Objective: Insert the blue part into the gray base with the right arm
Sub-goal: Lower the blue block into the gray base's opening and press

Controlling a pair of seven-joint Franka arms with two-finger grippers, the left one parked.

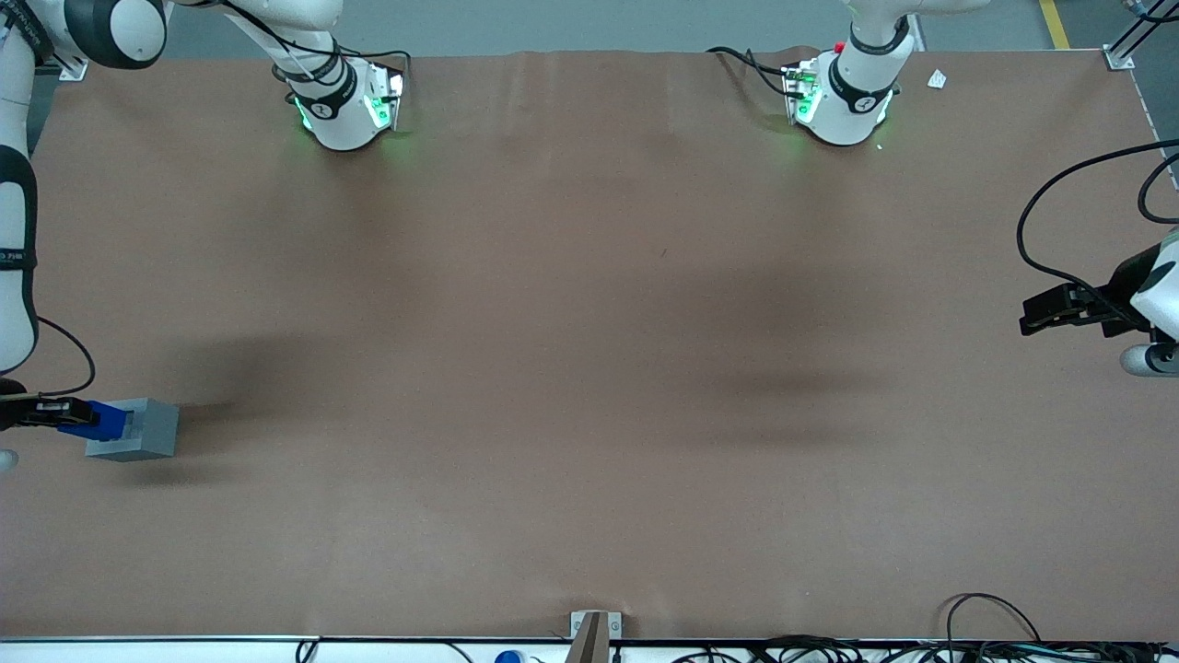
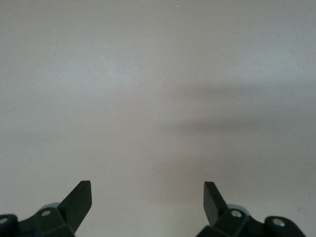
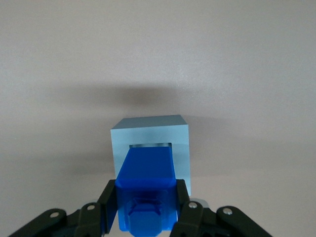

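While the hand (image 3: 145,215) is gripping the blue part (image 3: 146,182), its tip is entering the gray base (image 3: 150,136) at the table's (image 1: 589,368) working-arm end; next: pressing home squarely.

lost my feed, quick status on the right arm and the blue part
Gripper shut on blue part, at working arm's end of table. Part's tip at gray base recess, not fully seated. Nothing in the way.

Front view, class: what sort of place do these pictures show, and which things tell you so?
Probably a robotics lab test bench. A brown table carries the right arm, bolted on a green-lit mount, with loose cables along its edge. The gripper is shut on the blue part, at the gray base.
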